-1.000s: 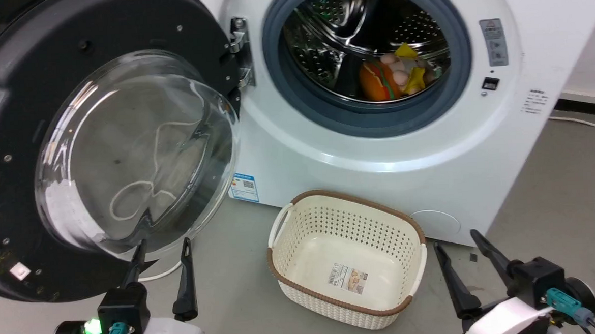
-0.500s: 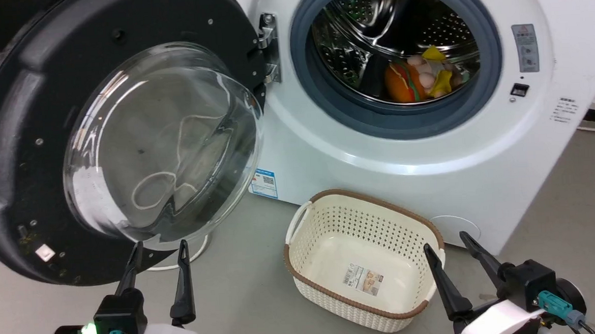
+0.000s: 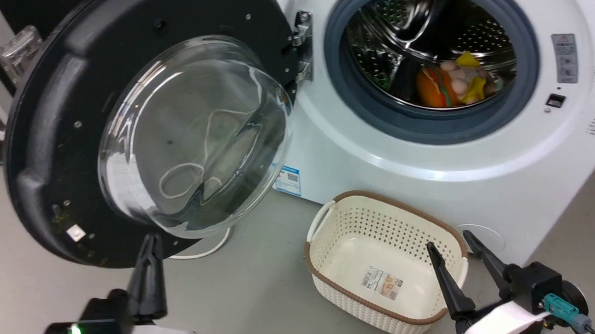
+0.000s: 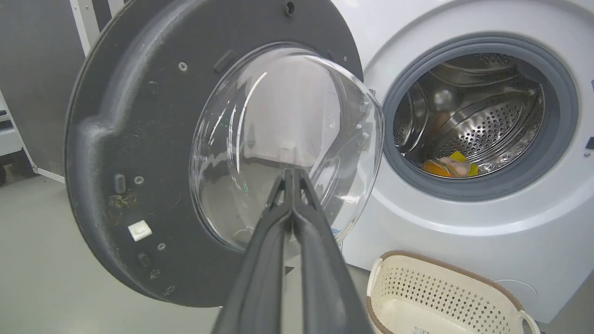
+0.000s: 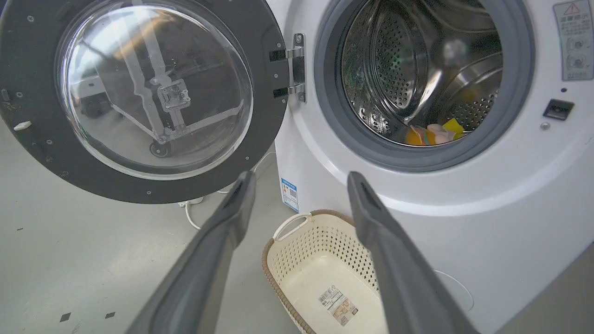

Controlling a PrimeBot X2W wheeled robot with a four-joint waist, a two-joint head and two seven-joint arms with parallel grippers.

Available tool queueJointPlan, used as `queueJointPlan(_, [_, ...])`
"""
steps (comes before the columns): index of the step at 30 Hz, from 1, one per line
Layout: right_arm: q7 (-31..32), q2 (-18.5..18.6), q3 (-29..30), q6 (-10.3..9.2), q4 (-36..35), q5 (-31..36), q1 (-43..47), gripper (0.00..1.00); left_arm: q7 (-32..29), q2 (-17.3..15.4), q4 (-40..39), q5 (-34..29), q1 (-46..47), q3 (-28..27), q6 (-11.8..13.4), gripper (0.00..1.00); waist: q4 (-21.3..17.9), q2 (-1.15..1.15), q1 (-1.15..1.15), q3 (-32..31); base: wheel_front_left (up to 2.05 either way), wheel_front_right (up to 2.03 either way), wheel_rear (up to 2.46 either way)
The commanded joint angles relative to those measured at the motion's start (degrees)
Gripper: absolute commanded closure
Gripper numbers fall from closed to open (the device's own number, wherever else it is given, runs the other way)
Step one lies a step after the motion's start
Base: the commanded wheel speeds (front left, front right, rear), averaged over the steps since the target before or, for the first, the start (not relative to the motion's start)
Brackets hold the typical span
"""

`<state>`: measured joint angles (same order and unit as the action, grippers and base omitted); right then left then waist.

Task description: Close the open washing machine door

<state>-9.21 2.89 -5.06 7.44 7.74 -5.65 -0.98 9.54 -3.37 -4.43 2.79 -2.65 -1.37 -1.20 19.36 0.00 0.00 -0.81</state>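
Fingers of your left gripper [image 4: 289, 172] just came together, probably to push shut the open black-rimmed glass washing machine door [image 4: 116, 116].

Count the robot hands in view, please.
2: the left hand, shut, low before the door; the right hand, open, near the basket. None seems hidden.

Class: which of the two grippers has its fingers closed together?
The left gripper: its fingers touch, before the washing machine door; the right gripper is spread wide.
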Motion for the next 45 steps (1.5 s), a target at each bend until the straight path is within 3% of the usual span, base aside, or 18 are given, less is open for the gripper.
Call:
queueJointPlan(1, [-0.4, 0.1, 0.1, 0.03, 0.2, -0.4, 0.9, 0.00, 0.5, -0.2, -1.0, 0.5, 0.0, -0.8, -0.3, 1.00, 0.5, 0.00, 0.00, 0.2, 0.00, 0.00, 0.00])
queueJointPlan(6, [-0.3, 0.1, 0.6, 0.03, -0.5, -0.2, 1.7, 0.00, 1.1, -0.3, -3.7, 6.5, 3.1, -6.2, -1.3, 1.00, 1.8, 0.00, 0.00, 1.0, 0.00, 0.00, 0.00])
queueJointPlan(10, [-0.2, 0.1, 1.6, 0.03, -1.7, 0.1, 2.2, 0.00, 1.6, -3.2, -3.9, 10.9, 8.0, -10.8, -2.7, 1.00, 2.8, 0.00, 0.00, 2.2, 0.00, 0.00, 0.00])
queueJointPlan(11, [0.3, 0.3, 1.8, 0.04, -3.1, 0.4, 2.2, 0.00, -1.3, -10.1, 1.5, 16.9, 16.8, -16.9, -2.8, 1.00, 2.9, 0.00, 0.00, 4.0, 0.00, 0.00, 0.00])
queueJointPlan(19, [0.4, 0.9, 2.0, 0.04, -4.6, 0.6, 0.3, 0.00, -14.8, -17.3, 18.8, 31.4, 33.3, -23.9, -0.9, 1.00, 2.6, 0.00, 0.00, 7.9, 0.00, 0.00, 0.00])
queueJointPlan(20, [-0.1, 1.3, 1.8, 0.04, -4.5, 0.2, -0.9, 0.00, -23.4, -19.5, 27.1, 39.0, 39.4, -25.5, -1.2, 1.00, 2.2, 0.00, 0.00, 9.7, 0.00, 0.00, 0.00])
queueJointPlan(26, [-1.1, 1.5, 1.3, 0.04, -3.7, -0.1, -1.1, 0.00, -36.4, -20.3, 37.0, 52.0, 45.9, -31.4, 1.8, 1.00, 2.0, 0.00, 0.00, 11.5, 0.00, 0.00, 0.00])
queueJointPlan(32, [-2.2, 1.7, 1.2, 0.04, -2.9, -0.4, -1.3, 0.00, -50.0, -21.9, 40.6, 60.9, 46.5, -33.6, -0.5, 1.00, 1.5, 0.00, 0.00, 11.7, 0.00, 0.00, 0.00])
queueJointPlan(38, [-3.2, 1.3, 1.7, 0.05, -1.8, -0.9, -1.1, 0.00, -58.6, -20.5, 37.7, 65.2, 43.0, -33.7, -1.5, 1.00, 0.8, 0.00, 0.00, 10.1, 0.00, 0.00, 0.00])
queueJointPlan(45, [-4.0, 0.7, 3.0, 0.05, -0.4, -1.2, 0.4, 0.00, -64.2, -15.5, 29.7, 67.5, 35.8, -32.7, -0.6, 1.00, -0.1, 0.00, 0.00, 6.1, 0.00, 0.00, 0.00])
